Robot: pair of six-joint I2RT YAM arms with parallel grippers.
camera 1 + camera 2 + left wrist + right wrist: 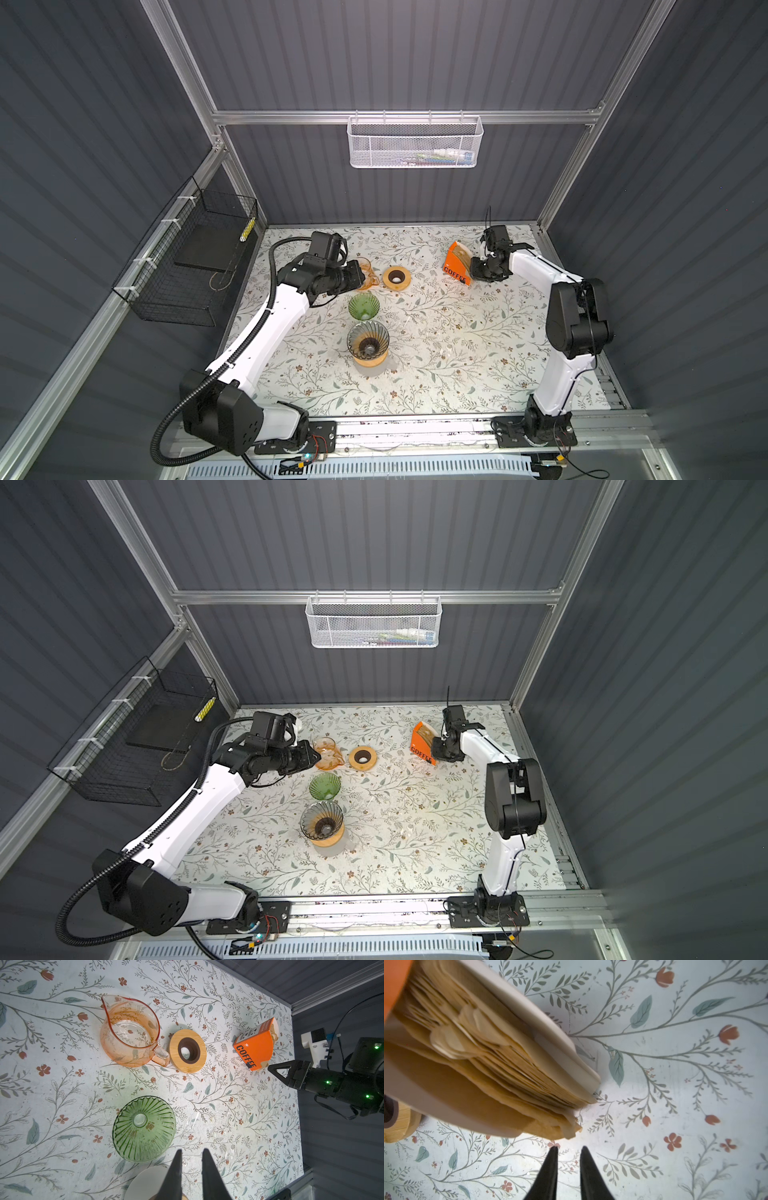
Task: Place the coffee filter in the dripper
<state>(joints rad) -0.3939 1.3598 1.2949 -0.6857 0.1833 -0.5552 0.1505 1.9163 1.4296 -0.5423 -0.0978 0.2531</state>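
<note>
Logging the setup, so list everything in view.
Orange cardboard filter box: one, orange, back right.
Brown paper coffee filters: a stack, brown, inside that box.
Tinted glass pitcher: one, orange-pink, back centre.
Wooden ring: one, tan, beside pitcher.
Ribbed glass dripper: one, green, centre.
Smoky ribbed glass dripper on wooden base: one, grey-brown, nearer front.
White mesh basket: one, back wall.
Black wire basket: one, left wall.
Left gripper: black, open, empty.
Right gripper: black, open, empty.

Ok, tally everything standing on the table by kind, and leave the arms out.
2 drippers: green dripper, smoky dripper on a wooden base
1 glass pitcher
1 wooden ring
1 coffee filter box
Total: 5
</note>
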